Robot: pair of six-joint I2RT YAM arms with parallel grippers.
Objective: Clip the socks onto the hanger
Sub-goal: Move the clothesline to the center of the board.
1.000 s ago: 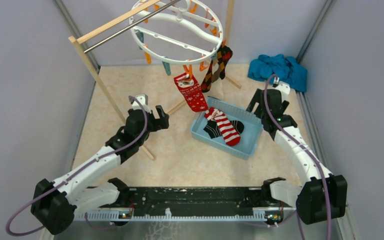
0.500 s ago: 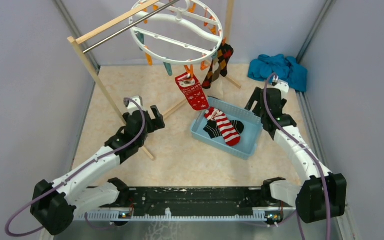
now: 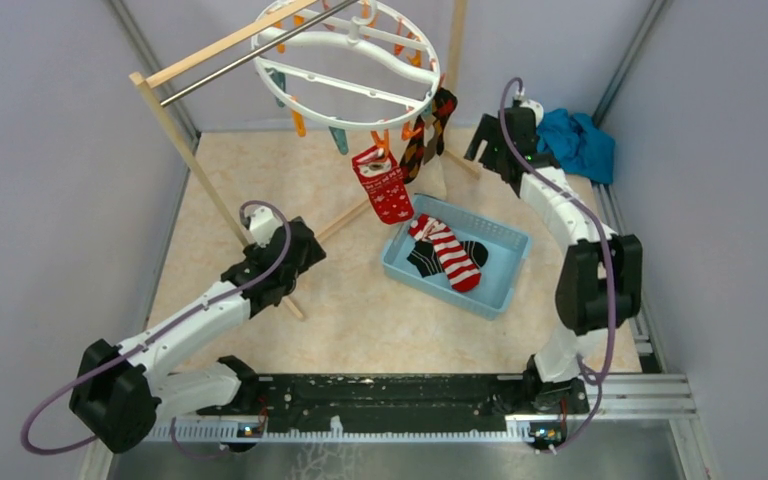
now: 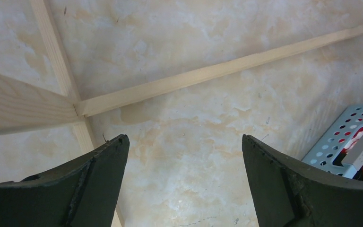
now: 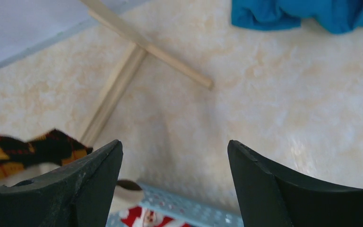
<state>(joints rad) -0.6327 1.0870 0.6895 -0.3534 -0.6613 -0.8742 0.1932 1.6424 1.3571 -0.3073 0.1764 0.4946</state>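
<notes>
Go for the striped sock (image 3: 447, 253) next. It lies over the black sock (image 3: 422, 262) in the basket (image 3: 505, 243), so pinch it near the cuff, leaving an edge free to feed into a clip. On the hanger (image 3: 345, 84), pick a clip away from the red sock (image 3: 385, 188) and the argyle sock (image 3: 426, 135), which already hang at its near rim. Your right gripper (image 5: 175, 189) is raised at the back beside the argyle sock, fingers wide and empty. Your left gripper (image 4: 182, 184) hovers low over the wooden rack's foot (image 4: 208, 72), left of the basket, also wide and empty.
</notes>
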